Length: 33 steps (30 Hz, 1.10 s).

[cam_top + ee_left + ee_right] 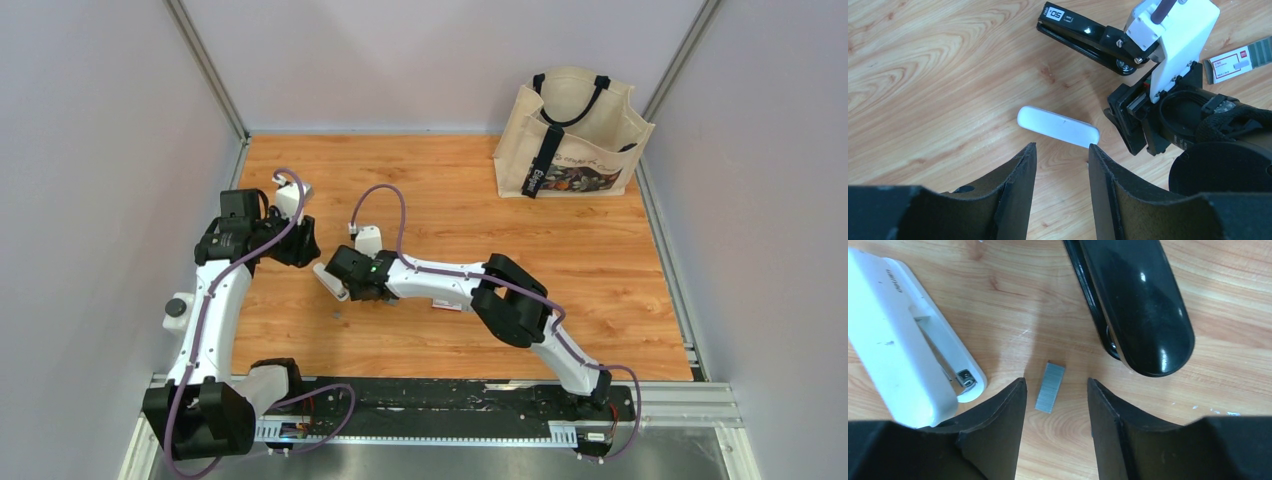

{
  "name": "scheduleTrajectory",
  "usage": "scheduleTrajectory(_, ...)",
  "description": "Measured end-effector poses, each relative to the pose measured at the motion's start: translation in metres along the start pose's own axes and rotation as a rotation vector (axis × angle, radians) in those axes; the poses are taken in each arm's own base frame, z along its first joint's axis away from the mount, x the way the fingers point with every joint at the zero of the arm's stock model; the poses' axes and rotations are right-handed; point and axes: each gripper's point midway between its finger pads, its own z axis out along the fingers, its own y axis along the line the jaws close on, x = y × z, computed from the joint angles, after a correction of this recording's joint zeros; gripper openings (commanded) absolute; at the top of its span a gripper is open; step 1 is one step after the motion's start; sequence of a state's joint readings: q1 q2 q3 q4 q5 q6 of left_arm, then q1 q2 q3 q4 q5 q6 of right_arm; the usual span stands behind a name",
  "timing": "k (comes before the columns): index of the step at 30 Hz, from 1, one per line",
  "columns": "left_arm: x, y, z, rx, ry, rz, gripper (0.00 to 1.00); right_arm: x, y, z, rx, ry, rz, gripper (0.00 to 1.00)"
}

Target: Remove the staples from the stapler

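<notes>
While the staples (1050, 387) lie loose on the surface (1013, 300) just beside the white stapler (893, 340), a pick-up is framed.
The right tool (1055, 390) is spread astride them, empty; it should be lowered squarely onto their long edges. Room is narrowed by the black stapler (1143, 305), opposite the white stapler, above which the left tool (1061, 150) is held spread, empty.
</notes>
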<state>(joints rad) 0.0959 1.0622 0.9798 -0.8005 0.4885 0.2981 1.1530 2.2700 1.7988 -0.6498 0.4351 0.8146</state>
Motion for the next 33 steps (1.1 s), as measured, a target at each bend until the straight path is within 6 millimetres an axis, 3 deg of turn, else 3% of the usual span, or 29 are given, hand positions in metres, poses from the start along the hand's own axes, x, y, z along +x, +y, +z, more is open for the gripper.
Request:
scheduleTrajectory(15,0.0023,-0.0010,-0.0005,0.003,0.009,-0.001,0.51,-0.0034,0.0024,0.0042,0.001,-0.004,0.004,0.36)
scheduleTrajectory(22,0.0023,-0.0009,-0.0005,0.003,0.009,-0.001,0.51,-0.0018,-0.0010,0.0057,0.011,-0.007,0.003,0.35)
scheduleTrajectory(33,0.0024,-0.0009,-0.0003,0.003,0.009,-0.001,0.51,-0.0002,-0.0039,0.0036,0.001,-0.026,0.024,0.18)
